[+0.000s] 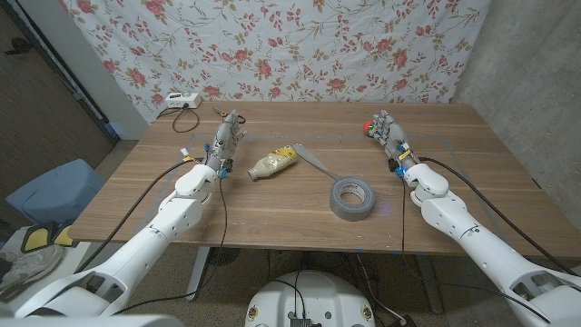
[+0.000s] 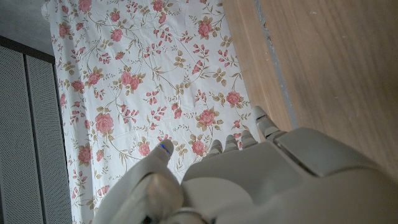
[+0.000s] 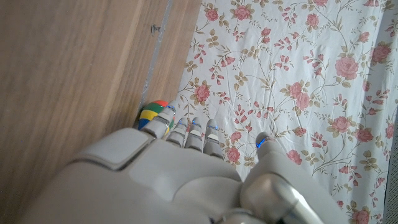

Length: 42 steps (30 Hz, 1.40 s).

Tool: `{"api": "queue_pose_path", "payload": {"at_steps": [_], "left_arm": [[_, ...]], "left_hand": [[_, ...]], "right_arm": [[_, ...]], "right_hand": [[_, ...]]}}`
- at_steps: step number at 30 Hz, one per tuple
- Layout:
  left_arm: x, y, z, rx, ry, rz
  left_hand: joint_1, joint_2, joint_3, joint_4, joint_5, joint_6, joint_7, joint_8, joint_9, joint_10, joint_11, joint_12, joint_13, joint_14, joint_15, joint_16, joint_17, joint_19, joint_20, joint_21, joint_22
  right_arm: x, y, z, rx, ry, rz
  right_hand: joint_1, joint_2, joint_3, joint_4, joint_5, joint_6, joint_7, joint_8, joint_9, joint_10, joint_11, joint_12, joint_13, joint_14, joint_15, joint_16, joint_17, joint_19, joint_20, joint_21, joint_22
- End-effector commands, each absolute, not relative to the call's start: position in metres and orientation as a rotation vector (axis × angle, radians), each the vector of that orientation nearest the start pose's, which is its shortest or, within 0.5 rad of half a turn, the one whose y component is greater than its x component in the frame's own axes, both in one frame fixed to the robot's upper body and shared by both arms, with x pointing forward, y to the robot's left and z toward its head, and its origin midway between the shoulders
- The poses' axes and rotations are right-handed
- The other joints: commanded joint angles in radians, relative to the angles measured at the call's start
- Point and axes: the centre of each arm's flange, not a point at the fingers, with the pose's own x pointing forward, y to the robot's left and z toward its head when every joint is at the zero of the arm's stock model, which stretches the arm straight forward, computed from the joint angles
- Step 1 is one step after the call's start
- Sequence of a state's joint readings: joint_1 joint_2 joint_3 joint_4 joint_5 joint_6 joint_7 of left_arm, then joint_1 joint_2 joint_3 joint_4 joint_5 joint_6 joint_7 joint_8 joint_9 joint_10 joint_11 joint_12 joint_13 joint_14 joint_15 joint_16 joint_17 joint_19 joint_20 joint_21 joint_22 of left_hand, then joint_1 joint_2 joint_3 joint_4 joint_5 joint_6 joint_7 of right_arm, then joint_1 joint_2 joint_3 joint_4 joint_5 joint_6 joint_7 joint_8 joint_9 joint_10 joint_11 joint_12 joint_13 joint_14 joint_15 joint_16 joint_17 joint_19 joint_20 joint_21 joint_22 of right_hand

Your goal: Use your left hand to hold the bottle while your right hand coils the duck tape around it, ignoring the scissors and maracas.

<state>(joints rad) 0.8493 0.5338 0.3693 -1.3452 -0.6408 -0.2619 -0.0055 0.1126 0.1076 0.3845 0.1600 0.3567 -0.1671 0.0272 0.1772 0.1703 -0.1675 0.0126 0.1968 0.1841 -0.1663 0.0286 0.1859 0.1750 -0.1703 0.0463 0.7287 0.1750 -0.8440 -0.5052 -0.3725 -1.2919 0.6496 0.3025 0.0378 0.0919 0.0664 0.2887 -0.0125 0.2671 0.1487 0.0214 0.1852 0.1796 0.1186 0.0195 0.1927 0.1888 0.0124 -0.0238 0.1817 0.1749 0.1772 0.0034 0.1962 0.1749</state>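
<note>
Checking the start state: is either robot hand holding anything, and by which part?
Nothing is held. The left robot hand and right robot hand are both empty; the bottle and tape lie untouched on the table.

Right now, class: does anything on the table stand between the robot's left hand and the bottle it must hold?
Nothing visible does. The left hand stands beside the bottle, which lies on its side with bare table between them. A grey strip lies on the bottle's far side, toward the duct tape roll.

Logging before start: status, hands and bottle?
Left hand, right hand open, holding nothing. Bottle lying on its side, tape roll flat nearby. Grey strip beside bottle.
</note>
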Motion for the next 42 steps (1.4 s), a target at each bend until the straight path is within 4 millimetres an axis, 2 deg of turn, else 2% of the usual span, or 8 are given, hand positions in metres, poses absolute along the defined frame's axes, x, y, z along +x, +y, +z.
{"api": "queue_pose_path", "payload": {"at_steps": [1, 4, 6, 12, 14, 25, 29, 42], "left_arm": [[0.637, 0.285, -0.013, 0.072, -0.586, -0.133], [0.632, 0.281, -0.013, 0.091, -0.591, -0.099], [0.624, 0.277, -0.013, 0.137, -0.591, -0.044], [0.606, 0.270, -0.011, 0.323, -0.553, 0.057], [0.602, 0.268, -0.012, 0.342, -0.543, 0.061], [0.581, 0.262, -0.015, 0.486, -0.504, 0.105], [0.575, 0.261, -0.016, 0.544, -0.485, 0.138], [0.563, 0.254, -0.008, 0.728, -0.427, 0.179]], "left_hand": [[0.008, 0.010, -0.001, -0.017, 0.005, -0.147, -0.009, 0.009, 0.003, -0.154, -0.001, 0.016, 0.001, -0.116, -0.002, 0.012, 0.002, -0.131, 0.005, 0.000, 0.002], [0.023, -0.016, -0.010, -0.036, 0.004, -0.120, -0.024, 0.016, 0.003, -0.125, -0.003, 0.024, 0.002, -0.095, 0.000, 0.014, 0.000, -0.114, 0.015, -0.004, 0.001], [0.041, -0.045, -0.021, -0.058, 0.001, -0.099, -0.048, 0.018, 0.003, -0.100, -0.006, 0.029, 0.003, -0.070, 0.017, 0.016, 0.000, -0.104, 0.052, -0.013, 0.002], [0.095, -0.093, -0.029, -0.117, -0.019, -0.082, -0.074, 0.020, 0.006, -0.068, -0.007, 0.036, 0.007, -0.043, 0.022, 0.016, 0.001, -0.104, 0.067, -0.033, 0.003], [0.127, -0.118, -0.034, -0.150, -0.032, -0.071, -0.066, 0.025, 0.009, -0.043, -0.001, 0.044, 0.011, -0.029, 0.024, 0.018, 0.003, -0.098, 0.064, -0.041, 0.005], [0.233, -0.154, -0.032, -0.237, -0.074, 0.013, -0.031, 0.046, 0.015, 0.058, 0.021, 0.078, 0.025, 0.097, 0.045, 0.050, 0.013, -0.043, 0.093, -0.052, 0.010], [0.296, -0.154, -0.021, -0.279, -0.098, 0.086, -0.020, 0.062, 0.016, 0.130, 0.019, 0.101, 0.032, 0.159, 0.019, 0.064, 0.015, 0.008, 0.096, -0.050, 0.012], [0.425, -0.152, 0.002, -0.329, -0.129, 0.206, -0.004, 0.081, 0.018, 0.232, -0.002, 0.128, 0.038, 0.264, -0.016, 0.082, 0.015, 0.096, 0.077, -0.047, 0.011]], "right_arm": [[0.663, -0.289, -0.034, 0.044, -0.594, 0.246], [0.669, -0.293, -0.034, 0.055, -0.594, 0.256], [0.673, -0.298, -0.034, 0.062, -0.590, 0.262], [0.674, -0.307, -0.040, 0.078, -0.593, 0.268], [0.673, -0.309, -0.043, 0.077, -0.592, 0.273], [0.662, -0.317, -0.053, 0.093, -0.608, 0.273], [0.658, -0.319, -0.056, 0.099, -0.613, 0.270], [0.654, -0.322, -0.066, 0.116, -0.623, 0.268]], "right_hand": [[0.009, 0.002, 0.005, 0.000, 0.007, 0.008, -0.003, 0.005, 0.002, 0.008, -0.002, 0.004, 0.001, 0.000, -0.010, 0.006, 0.003, 0.006, -0.001, 0.005, 0.003], [0.009, 0.001, 0.005, 0.000, 0.007, 0.009, -0.003, 0.005, 0.002, 0.008, -0.001, 0.004, 0.001, 0.000, -0.010, 0.006, 0.003, 0.006, -0.001, 0.005, 0.003], [0.009, 0.001, 0.004, 0.000, 0.007, 0.008, -0.003, 0.005, 0.002, 0.008, -0.001, 0.003, 0.001, 0.000, -0.009, 0.006, 0.003, 0.006, -0.001, 0.005, 0.003], [0.008, 0.001, 0.004, -0.001, 0.008, 0.007, -0.003, 0.004, 0.002, 0.008, -0.001, 0.004, 0.001, 0.001, -0.009, 0.006, 0.003, 0.006, 0.000, 0.005, 0.003], [0.008, 0.001, 0.004, -0.001, 0.008, 0.007, -0.003, 0.004, 0.002, 0.009, -0.001, 0.004, 0.001, 0.002, -0.009, 0.007, 0.003, 0.006, 0.001, 0.005, 0.003], [0.008, 0.001, 0.004, -0.002, 0.009, 0.008, -0.003, 0.005, 0.002, 0.010, -0.001, 0.004, 0.001, 0.003, -0.009, 0.007, 0.003, 0.006, 0.004, 0.005, 0.003], [0.008, 0.001, 0.004, -0.002, 0.009, 0.008, -0.003, 0.005, 0.002, 0.010, -0.001, 0.004, 0.002, 0.003, -0.009, 0.007, 0.003, 0.006, 0.004, 0.005, 0.003], [0.008, 0.000, 0.003, -0.003, 0.010, 0.010, -0.002, 0.006, 0.002, 0.015, 0.002, 0.005, 0.002, 0.005, -0.009, 0.007, 0.003, 0.007, 0.003, 0.005, 0.003]]}}
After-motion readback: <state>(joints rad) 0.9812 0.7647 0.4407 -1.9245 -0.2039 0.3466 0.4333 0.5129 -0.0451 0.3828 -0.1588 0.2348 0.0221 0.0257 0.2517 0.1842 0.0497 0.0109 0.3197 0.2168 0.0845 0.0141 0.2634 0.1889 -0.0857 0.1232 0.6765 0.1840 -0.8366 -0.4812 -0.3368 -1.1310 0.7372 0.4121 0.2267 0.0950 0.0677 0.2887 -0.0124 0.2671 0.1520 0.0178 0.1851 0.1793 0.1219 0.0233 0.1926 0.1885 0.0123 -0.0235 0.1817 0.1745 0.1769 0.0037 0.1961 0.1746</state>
